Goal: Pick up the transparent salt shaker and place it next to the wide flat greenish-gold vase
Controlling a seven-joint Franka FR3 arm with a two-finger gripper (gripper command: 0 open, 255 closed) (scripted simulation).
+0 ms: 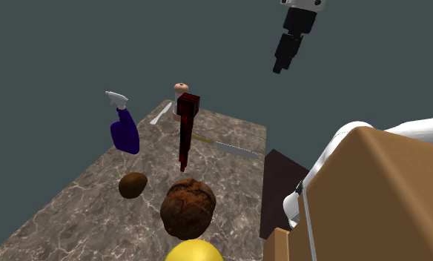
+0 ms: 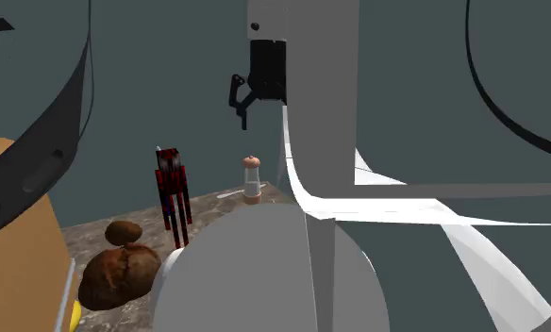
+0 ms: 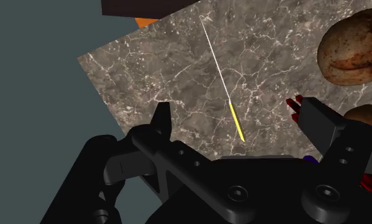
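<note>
On the shoulder view's left we see a blue spray bottle [image 1: 124, 133] on the marbled surface [image 1: 74, 200], well below the pincer [image 1: 280, 67]. Next, the upright salt shaker [image 1: 182, 87] peeks from behind a red-black figure [image 1: 186, 122], also far beneath the pincer, which gapes wide and empty.

Arm [image 1: 421, 127]: smooth white shell links, dark joints. Pincer [image 1: 279, 67]: all black, two angular fingers [image 3: 160, 121] on a blocky black body. Round recessed screws [image 3: 237, 191] at the finger mounts. Nearby: plain tan box.
</note>
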